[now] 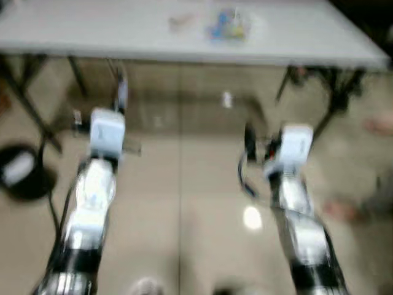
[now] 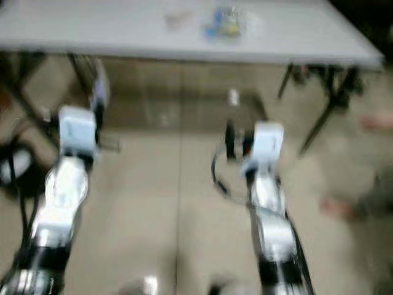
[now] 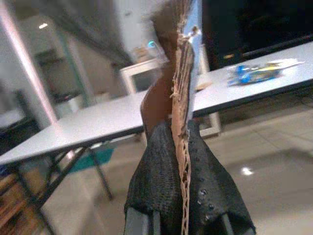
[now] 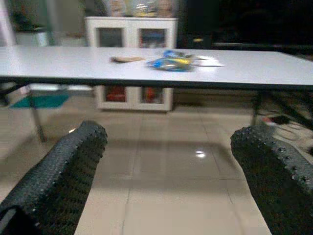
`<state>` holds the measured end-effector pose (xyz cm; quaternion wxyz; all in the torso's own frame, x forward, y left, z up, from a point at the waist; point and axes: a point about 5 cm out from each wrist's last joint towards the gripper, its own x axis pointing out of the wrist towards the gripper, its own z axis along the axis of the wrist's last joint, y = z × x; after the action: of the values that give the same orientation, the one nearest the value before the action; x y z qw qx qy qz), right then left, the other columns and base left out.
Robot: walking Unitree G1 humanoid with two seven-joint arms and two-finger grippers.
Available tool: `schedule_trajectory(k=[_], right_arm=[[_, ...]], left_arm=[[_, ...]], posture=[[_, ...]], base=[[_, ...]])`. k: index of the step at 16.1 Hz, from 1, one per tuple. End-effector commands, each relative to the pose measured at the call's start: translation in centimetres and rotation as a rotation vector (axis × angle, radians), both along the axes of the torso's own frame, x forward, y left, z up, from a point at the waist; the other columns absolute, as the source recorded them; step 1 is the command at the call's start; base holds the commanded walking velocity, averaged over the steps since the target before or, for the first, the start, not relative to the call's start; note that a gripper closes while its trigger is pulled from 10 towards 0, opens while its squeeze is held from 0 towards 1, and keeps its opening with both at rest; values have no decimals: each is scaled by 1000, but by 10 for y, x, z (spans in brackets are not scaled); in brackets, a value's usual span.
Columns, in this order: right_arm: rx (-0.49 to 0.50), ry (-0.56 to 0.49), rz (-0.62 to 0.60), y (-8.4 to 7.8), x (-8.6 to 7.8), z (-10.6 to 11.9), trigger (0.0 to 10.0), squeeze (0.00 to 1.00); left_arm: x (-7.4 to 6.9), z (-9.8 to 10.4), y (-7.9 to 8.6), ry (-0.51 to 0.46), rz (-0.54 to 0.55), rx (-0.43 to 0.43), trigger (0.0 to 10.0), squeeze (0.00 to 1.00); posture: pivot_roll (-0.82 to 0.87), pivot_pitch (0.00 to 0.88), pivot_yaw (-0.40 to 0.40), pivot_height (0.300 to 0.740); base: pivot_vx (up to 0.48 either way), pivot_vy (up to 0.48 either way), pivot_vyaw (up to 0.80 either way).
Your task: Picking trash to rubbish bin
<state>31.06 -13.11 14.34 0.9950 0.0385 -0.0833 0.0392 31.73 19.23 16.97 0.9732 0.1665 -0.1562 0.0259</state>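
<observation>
Silver arms extend forward above the floor; left gripper (image 3: 183, 196) pinches brown cardboard (image 3: 180, 83), right gripper (image 4: 168, 166) gapes wide, grasping nothing.

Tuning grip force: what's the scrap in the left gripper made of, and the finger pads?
Scrap: looks like brown cardboard, matte; its torn edge is ragged and layered. Held edge-on in the left gripper, so the face is hard to judge.
Pads: black, seemingly rubber, with a raised-dot texture.
</observation>
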Motion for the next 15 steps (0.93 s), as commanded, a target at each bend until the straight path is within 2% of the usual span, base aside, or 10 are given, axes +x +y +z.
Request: schedule_trajectory(k=[1,4,10,15], right_arm=[[9,-9,15,1,0,4,10000,0],[23,-3,22,2,-1,4,10000,0],[23,5,28,2,-2,3,10000,0],[17,19,39,2,-1,0,10000,0]], left_arm=[[1,0,2,18,22,-24,10000,0],[1,-2,9,35,47,-50,10000,0],[3,-2,5,49,27,-47,10000,0],[1,-2,-3,37,-13,-37,10000,0]], posture=[[-29,155,-32,740],[-35,152,-27,740],[-33,141,-25,740],[-27,147,-30,740]], base=[[472,0,613],[480,0,0],[456,0,0],[0,0,0]])
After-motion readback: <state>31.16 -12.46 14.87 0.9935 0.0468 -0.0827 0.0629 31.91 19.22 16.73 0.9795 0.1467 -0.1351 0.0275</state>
